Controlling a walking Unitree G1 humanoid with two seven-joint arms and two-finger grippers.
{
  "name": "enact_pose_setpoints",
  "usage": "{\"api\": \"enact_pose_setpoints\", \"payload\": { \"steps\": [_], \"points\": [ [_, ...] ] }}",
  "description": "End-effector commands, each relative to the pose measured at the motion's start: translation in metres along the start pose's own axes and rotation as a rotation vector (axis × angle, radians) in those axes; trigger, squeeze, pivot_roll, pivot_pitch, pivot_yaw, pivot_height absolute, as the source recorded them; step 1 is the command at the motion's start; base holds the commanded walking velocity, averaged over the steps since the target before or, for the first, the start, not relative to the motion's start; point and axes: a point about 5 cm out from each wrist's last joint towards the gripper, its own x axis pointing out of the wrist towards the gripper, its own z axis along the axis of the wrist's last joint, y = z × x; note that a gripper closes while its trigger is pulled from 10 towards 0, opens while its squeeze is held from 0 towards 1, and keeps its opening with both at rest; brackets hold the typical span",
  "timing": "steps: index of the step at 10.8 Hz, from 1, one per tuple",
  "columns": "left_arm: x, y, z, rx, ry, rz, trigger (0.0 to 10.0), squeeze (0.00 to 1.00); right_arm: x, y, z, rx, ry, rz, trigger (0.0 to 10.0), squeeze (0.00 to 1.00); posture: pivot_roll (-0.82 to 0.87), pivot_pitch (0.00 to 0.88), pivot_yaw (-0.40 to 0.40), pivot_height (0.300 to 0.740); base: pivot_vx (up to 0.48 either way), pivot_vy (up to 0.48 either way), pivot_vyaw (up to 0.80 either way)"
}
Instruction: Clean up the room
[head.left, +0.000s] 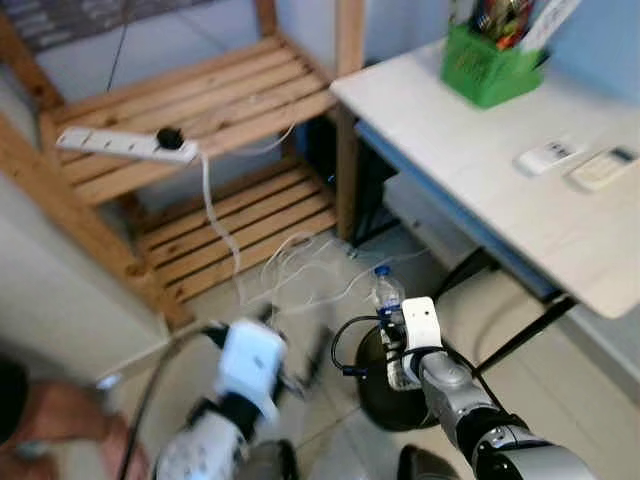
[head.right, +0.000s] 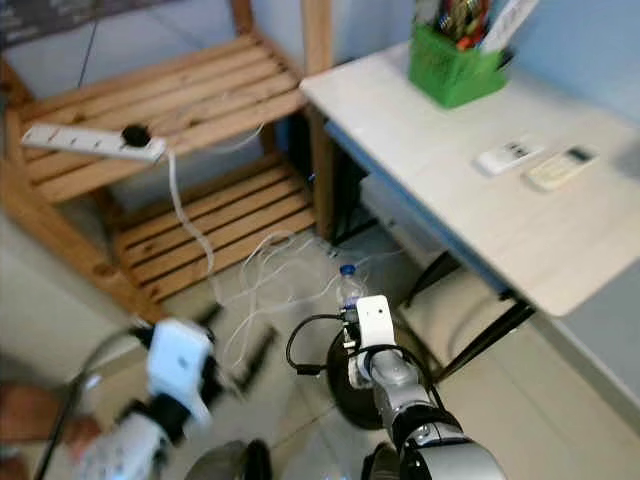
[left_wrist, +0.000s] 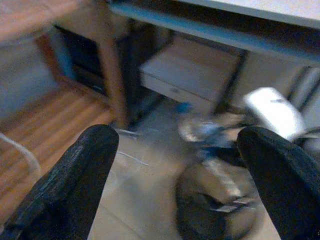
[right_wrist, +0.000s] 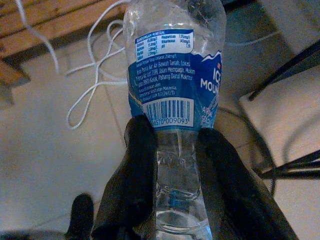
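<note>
Right gripper (right_wrist: 172, 150) clamped on bottle (right_wrist: 175, 75), barcode legible at wrist; left gripper (left_wrist: 175, 165) spread wide, empty, above floor (left_wrist: 145, 200).

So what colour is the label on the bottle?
Blue and white on the bottle's label, clearest in the right wrist view.

A bottle (head.left: 387, 293) stood upright over the floor (head.left: 560, 370) beside the table (head.left: 480, 170), just ahead of the right arm's white wrist. A power strip (head.left: 125, 145) lay at the wooden shelf's (head.left: 200, 100) left end. A green basket (head.left: 488, 68) sat at the table's far edge, two remotes (head.left: 575, 160) toward its right edge.
</note>
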Motion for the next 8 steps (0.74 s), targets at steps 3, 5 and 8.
{"api": "enact_pose_setpoints", "payload": {
  "steps": [3,5,8],
  "points": [
    [-0.011,-0.027,-0.044,-0.157,0.124,-0.097,10.0,0.0,0.0,0.001,-0.003,-0.033,0.021,0.0,10.0,0.0,0.09,0.287,0.084,0.74,0.0,0.0,0.0],
    [-0.012,-0.037,-0.051,-0.223,0.154,-0.112,10.0,0.0,0.001,-0.002,0.001,-0.07,0.01,-0.01,10.0,0.0,0.08,0.296,0.074,0.74,0.0,0.0,0.0],
    [-0.018,-0.041,-0.052,-0.201,0.153,-0.11,10.0,0.0,0.003,0.004,0.004,0.033,0.038,-0.019,10.0,0.0,0.12,0.314,0.09,0.74,0.0,0.0,0.0]
  ]
}}
